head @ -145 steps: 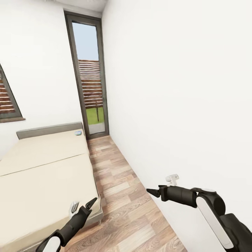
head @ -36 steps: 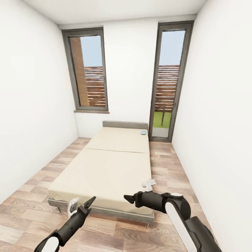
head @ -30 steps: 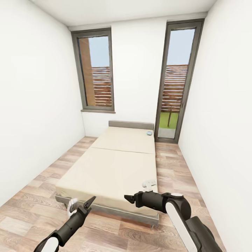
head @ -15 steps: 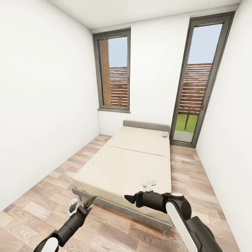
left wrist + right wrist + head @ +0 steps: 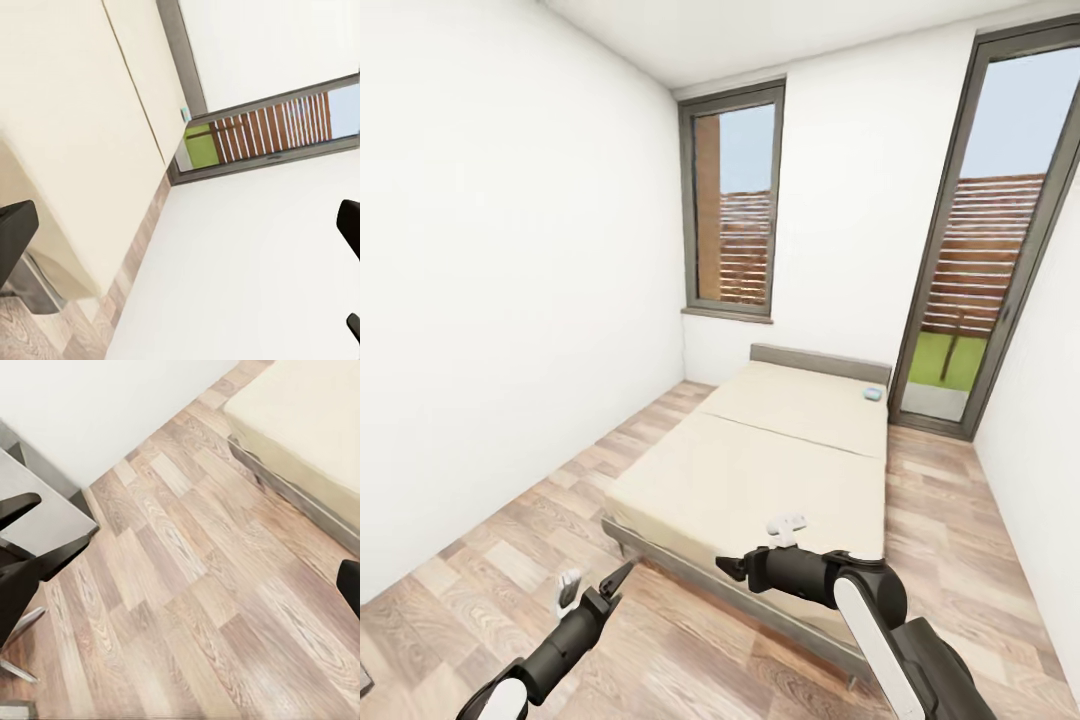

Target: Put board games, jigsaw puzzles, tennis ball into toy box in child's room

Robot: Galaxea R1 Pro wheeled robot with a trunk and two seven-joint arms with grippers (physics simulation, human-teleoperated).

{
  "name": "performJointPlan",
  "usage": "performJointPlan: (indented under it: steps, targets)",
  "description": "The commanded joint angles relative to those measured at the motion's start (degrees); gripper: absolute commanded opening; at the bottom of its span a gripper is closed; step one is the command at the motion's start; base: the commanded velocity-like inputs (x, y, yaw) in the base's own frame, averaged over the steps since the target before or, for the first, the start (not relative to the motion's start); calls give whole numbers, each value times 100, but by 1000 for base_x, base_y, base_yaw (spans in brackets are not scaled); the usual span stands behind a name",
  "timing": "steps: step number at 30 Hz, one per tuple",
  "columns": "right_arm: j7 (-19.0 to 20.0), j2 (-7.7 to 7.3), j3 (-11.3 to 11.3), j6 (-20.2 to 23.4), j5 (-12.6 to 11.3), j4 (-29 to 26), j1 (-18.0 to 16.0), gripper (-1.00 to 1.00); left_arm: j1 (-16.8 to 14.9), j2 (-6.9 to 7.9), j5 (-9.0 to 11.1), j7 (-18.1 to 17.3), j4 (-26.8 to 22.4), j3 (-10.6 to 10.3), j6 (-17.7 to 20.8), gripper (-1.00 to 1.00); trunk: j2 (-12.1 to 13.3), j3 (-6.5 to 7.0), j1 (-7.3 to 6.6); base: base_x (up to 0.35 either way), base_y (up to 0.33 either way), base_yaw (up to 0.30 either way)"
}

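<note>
Your view has swung left, so the bed (image 5: 780,460) now sits right of centre with a small pale-blue item (image 5: 873,393) by its far headboard, both tools, left (image 5: 592,590) and right (image 5: 735,567), released and carrying nothing, so no toy is collected yet.

The low bed (image 5: 760,470), a beige mattress on a dark grey frame with a low grey headboard, lies beyond both grippers. A small light-blue item (image 5: 873,393), too small to identify, rests beside its headboard.
</note>
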Motion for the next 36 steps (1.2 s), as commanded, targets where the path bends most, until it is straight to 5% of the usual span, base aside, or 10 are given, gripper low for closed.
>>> performJointPlan:
  steps: [1,14,36]
  targets:
    - [38,-6,0,15,44,-5,-1,100,-3,-1,47,-3,2,8,52,100,-4,-2,1,-74,-248,296]
    - [33,-5,0,15,62,-5,0,100,8,6,74,-19,8,26,40,100,-4,-2,1,-59,-236,255]
    - [25,0,-7,15,66,-11,-8,100,15,-4,69,3,10,171,35,100,-4,-2,1,-8,-40,161]
